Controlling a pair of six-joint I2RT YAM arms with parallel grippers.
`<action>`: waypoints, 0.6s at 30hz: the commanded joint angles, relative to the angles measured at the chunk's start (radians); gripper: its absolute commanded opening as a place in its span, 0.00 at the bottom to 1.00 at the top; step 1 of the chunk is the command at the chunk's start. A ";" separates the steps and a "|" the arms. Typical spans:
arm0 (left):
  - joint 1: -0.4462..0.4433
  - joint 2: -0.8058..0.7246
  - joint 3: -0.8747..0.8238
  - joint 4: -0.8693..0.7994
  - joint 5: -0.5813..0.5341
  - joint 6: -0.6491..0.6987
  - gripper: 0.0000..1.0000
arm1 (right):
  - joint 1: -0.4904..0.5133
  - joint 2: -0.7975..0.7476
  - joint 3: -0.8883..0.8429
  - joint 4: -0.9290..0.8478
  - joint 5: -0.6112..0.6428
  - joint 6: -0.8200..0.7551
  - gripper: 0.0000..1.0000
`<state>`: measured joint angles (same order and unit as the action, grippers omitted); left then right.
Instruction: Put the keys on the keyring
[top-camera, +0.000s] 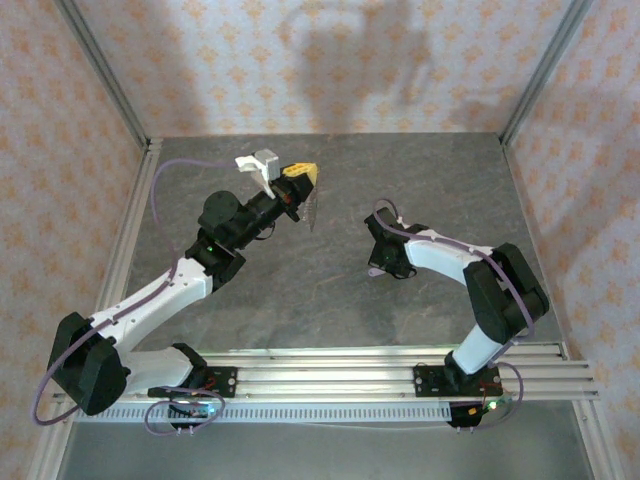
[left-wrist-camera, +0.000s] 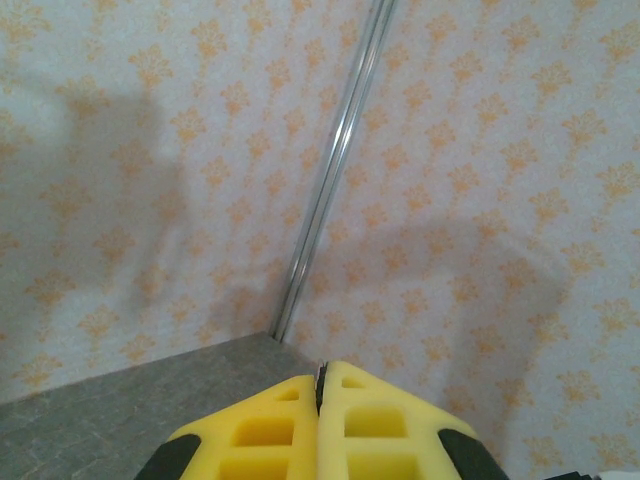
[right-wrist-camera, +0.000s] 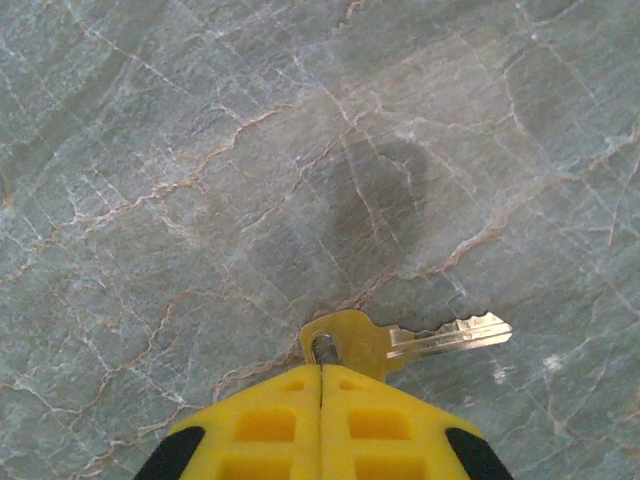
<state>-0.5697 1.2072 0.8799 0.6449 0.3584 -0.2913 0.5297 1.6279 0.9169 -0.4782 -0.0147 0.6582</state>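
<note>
From above, the right claw (top-camera: 381, 266) points down at the grey tabletop (top-camera: 300, 290); well to its left and farther back, the raised left claw (top-camera: 303, 173) pinches the keyring (top-camera: 309, 207), which hangs thin beneath it. Left wrist: yellow tips pressed together on a thin sliver. Right wrist: the right claw's tips meet with no gap, touching the head of the brass key (right-wrist-camera: 400, 340) — it lies flat, blade running right of that claw

Looks like a robotics lab test cell, not anyone's home. Two white-and-black robot arms (top-camera: 150, 290) are bolted to slotted aluminium rails (top-camera: 340, 362) at the edge of a grey stone-look tabletop (top-camera: 330, 300). Metal posts (top-camera: 104, 70) and flat orange-patterned wallpaper panels (top-camera: 320, 60) box it in.
</note>
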 joint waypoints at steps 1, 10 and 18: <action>-0.008 0.003 0.021 0.055 0.012 -0.011 0.00 | 0.003 -0.002 0.008 -0.005 0.021 0.000 0.00; -0.008 0.006 0.024 0.056 0.014 -0.020 0.00 | 0.003 0.018 -0.008 0.020 0.006 0.000 0.05; -0.007 0.004 0.027 0.048 0.014 -0.024 0.00 | 0.003 0.020 -0.018 0.033 -0.001 -0.002 0.07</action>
<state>-0.5697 1.2148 0.8799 0.6445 0.3588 -0.3061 0.5297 1.6318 0.9138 -0.4500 -0.0227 0.6556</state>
